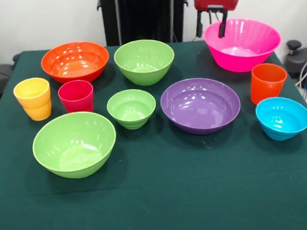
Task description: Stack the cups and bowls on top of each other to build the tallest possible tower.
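Nothing is stacking yet. Every piece is sitting alone on the bench (165,209). Nearest, left of the purple bowl (200,105), a large green bowl (74,144); right of it, the blue bowl (283,117). Behind it, the gripper (211,30) is hanging over the pink bowl (242,44), jaws spread, holding nothing.

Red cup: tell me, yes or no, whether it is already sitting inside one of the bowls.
No. The red cup stands on the green table cloth beside the yellow cup, outside every bowl.
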`<state>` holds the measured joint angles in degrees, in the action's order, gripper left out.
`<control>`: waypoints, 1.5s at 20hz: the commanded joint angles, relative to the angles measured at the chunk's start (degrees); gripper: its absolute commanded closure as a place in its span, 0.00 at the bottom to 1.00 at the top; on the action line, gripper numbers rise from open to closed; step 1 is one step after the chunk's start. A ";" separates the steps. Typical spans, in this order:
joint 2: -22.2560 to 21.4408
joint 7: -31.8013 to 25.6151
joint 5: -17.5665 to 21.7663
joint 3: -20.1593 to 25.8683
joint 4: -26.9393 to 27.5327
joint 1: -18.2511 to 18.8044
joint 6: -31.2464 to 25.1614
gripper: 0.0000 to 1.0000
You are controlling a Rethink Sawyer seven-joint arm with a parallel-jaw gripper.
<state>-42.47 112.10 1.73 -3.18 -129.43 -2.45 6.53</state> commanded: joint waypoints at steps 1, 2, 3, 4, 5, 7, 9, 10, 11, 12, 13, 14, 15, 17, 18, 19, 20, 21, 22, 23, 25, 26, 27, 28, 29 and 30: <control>5.17 9.13 1.86 2.95 -0.40 -0.69 4.28 0.00; 5.73 9.08 1.87 2.85 -0.13 -0.73 4.69 0.00; 6.33 9.03 1.89 2.81 0.13 -0.74 5.14 0.00; 6.75 8.90 1.96 2.88 0.34 -0.59 5.36 0.00; 7.16 8.70 1.91 2.74 0.69 -0.67 5.44 0.00; 8.53 8.44 1.84 2.59 1.51 -0.79 6.12 0.00; 11.42 8.32 1.86 2.53 3.05 -0.81 7.91 0.00; 13.21 8.27 2.07 2.68 3.97 -0.54 9.17 0.00; 14.80 8.22 2.01 2.41 4.85 -0.66 10.37 0.00; 16.12 8.03 2.15 2.40 5.65 -0.49 11.21 0.00; 17.16 7.84 2.14 2.31 6.34 -0.45 11.80 0.00; 17.96 7.63 2.12 2.23 6.87 -0.41 12.24 0.00; 18.68 7.57 1.99 2.12 7.23 -0.48 12.78 0.00; 19.64 7.43 1.67 1.91 7.79 -0.73 13.44 0.00; 19.92 7.30 1.42 1.82 8.06 -0.86 13.48 0.00; 20.15 7.20 1.18 1.69 8.21 -1.03 13.59 0.00; 20.36 7.05 0.97 1.62 8.49 -1.12 13.57 0.00; 20.63 6.93 0.88 1.64 8.72 -1.10 13.67 0.00; 20.75 6.77 0.75 1.65 8.92 -1.12 13.58 0.00; 20.92 6.76 0.52 1.56 9.04 -1.34 13.65 0.00; 21.20 6.80 0.27 1.50 9.26 -1.58 13.87 0.00; 21.25 6.84 0.25 1.52 9.34 -1.62 13.91 0.00; 21.18 6.91 0.17 1.56 9.33 -1.71 13.80 0.00; 21.02 6.97 0.05 1.51 9.29 -1.87 13.67 0.00; 20.90 7.13 -0.05 1.56 9.17 -2.00 13.64 0.00; 20.62 7.22 -0.27 1.50 9.05 -2.23 13.42 0.00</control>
<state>-24.52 112.10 1.72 -4.63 -127.57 -3.50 18.71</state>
